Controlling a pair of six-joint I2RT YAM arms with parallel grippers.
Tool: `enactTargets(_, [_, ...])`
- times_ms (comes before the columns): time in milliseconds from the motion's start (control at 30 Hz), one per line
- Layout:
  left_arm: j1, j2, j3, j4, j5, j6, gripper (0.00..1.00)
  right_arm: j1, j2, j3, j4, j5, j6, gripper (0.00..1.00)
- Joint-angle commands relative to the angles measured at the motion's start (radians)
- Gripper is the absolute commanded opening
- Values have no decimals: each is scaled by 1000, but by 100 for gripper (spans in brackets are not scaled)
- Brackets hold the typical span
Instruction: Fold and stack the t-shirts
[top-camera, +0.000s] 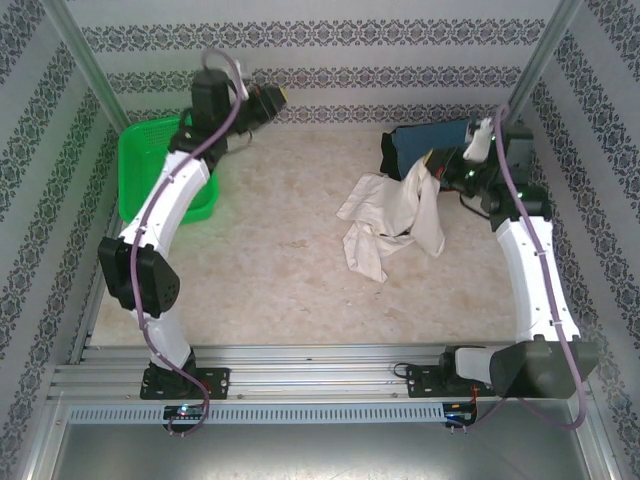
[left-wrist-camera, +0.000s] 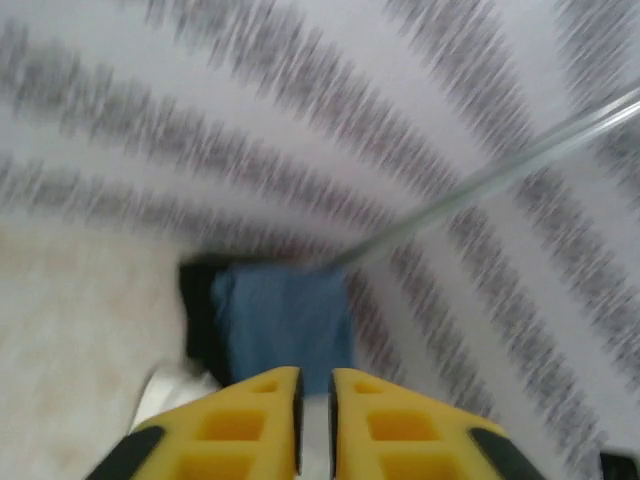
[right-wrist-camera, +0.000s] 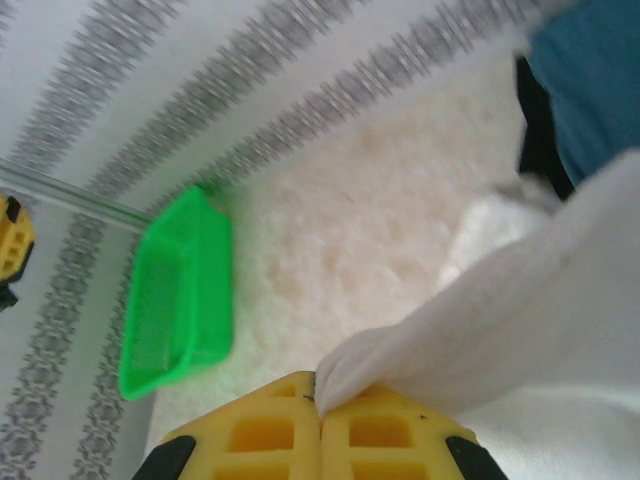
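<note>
my right hand (right-wrist-camera: 320, 388) is clamped shut on a fold of the white cloth t-shirt (top-camera: 388, 215), its yellow fingers (right-wrist-camera: 260, 435) pressed together with the fabric pinched at their tips. seen from the overhead camera, the hand sits at the far right of the pale mottled surface (top-camera: 270, 270). it holds one part of the shirt up while the rest hangs down and lies crumpled on the surface, right of centre.

just behind the hand, in the far right corner, a dark teal-blue folded t-shirt (top-camera: 428, 140) lies on top of a black t-shirt (top-camera: 387, 155), whose edge shows at the left side of the stack. the lifted white cloth comes close to the near-left edge of that stack; i cannot tell whether it touches.

my left hand (left-wrist-camera: 316, 385) is raised at the far left, near the patterned back wall (top-camera: 330, 40). its own yellow fingers (left-wrist-camera: 250, 430) are parted by a narrow slit, with nothing between them. its wrist camera looks across the surface at the teal and black stack in the corner.

under the left arm, a green plastic mesh basket (top-camera: 140, 165) sits at the left wall, well apart from all three shirts. both arm bases are bolted to the aluminium rail (top-camera: 320, 365) at the near edge.
</note>
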Motion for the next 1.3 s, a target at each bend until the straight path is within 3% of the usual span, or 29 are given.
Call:
enactTargets(0, [-68, -9, -246, 68, 75, -92, 35, -25, -22, -105, -33, 65, -40, 0])
enactTargets(133, [-140, 37, -346, 64, 46, -135, 48, -53, -18, -179, -28, 71, -54, 0])
enactTargets(233, [-183, 112, -305, 25, 26, -145, 53, -61, -2, -194, -31, 65, -73, 0])
enactTargets(467, [-240, 343, -61, -174, -24, -119, 57, -64, 20, -204, -39, 47, -92, 0])
enactTargets(867, [-286, 576, 280, -451, -168, -3, 63, -64, 20, -252, -1, -4, -67, 0])
enactTargets(1133, [-329, 795, 641, -717, -259, 108, 63, -61, -4, -313, 16, -26, -53, 0])
enactTargets(1267, [-345, 858, 740, -828, -315, 146, 63, -60, -22, -339, 17, -34, -51, 0])
